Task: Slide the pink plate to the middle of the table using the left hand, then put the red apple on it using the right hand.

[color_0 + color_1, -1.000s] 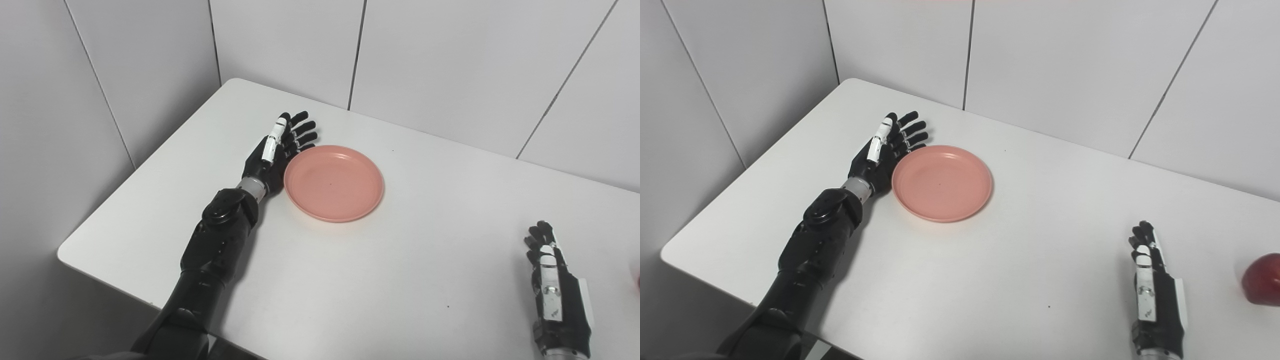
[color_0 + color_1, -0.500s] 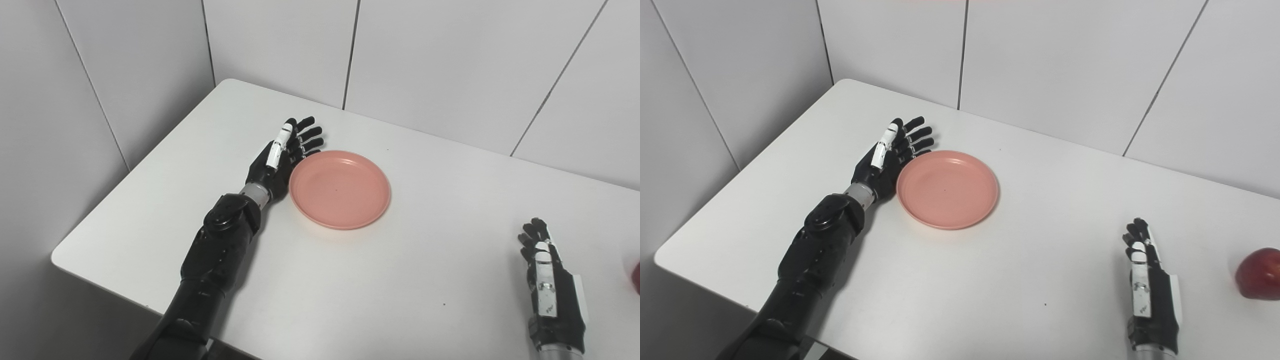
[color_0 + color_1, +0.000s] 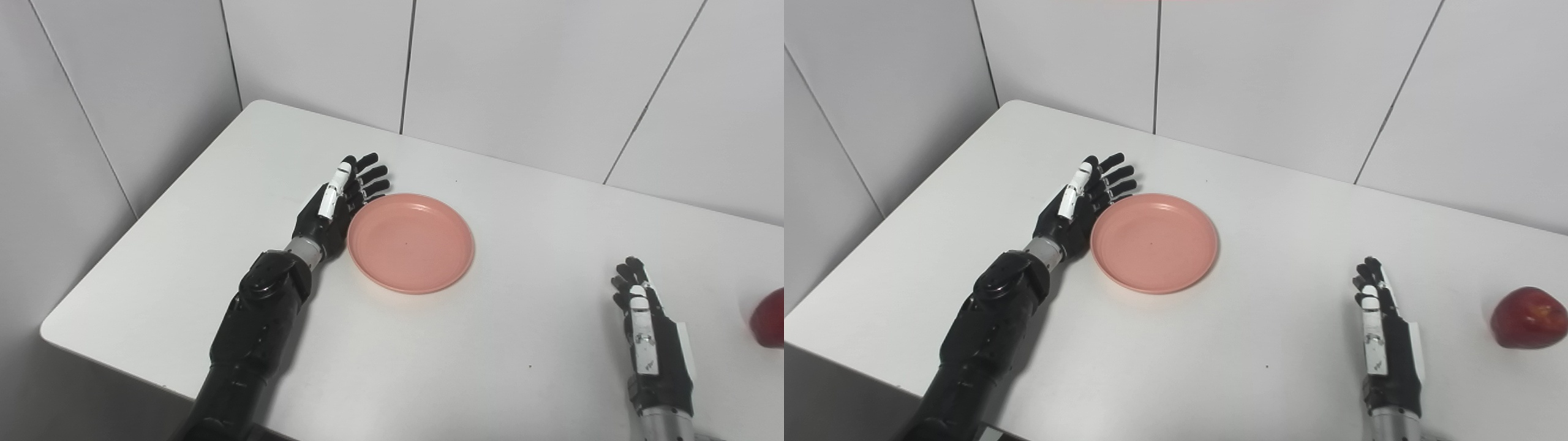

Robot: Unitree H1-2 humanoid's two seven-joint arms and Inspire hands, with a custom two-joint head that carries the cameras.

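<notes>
plate: shallow round pink plastic plate (image 3: 1154, 242) is sitting flat on the white rectangular tabletop (image 3: 1262, 343), left of the table's middle, nothing on it.
left hand: black robotic left hand (image 3: 1082, 203) is standing on edge beside the plate's left rim, palm facing the plate, fingers spread and reaching past the far-left rim. Looks like it is touching or nearly touching the rim; can't tell which. Holding nothing.
right hand: black and white robotic right hand (image 3: 1382, 340) is lying low over the near right part of the table, fingers lightly curled toward the far side and apart, nothing in them. Waiting, by the look of it.
apple: round glossy red apple (image 3: 1527, 318) is sitting on the table at far right, near the picture edge in the right eye view and half cut off in the left eye view. Well apart from the plate, and apart from the right hand too.
backdrop: plain grey wall panels (image 3: 520, 73) are closing off the table's far and left sides.
step in hand: judging as the plate slide, left hand placed as a pusher against the left rim.
done: nothing is looking finished yet; plate is sitting short of centre.
left to do: push plate rightward to the middle, pull left hand clear, then right hand is needing to reach right for the apple, close on it, carry it over and set it on the plate.
progress: early, first of two steps.
</notes>
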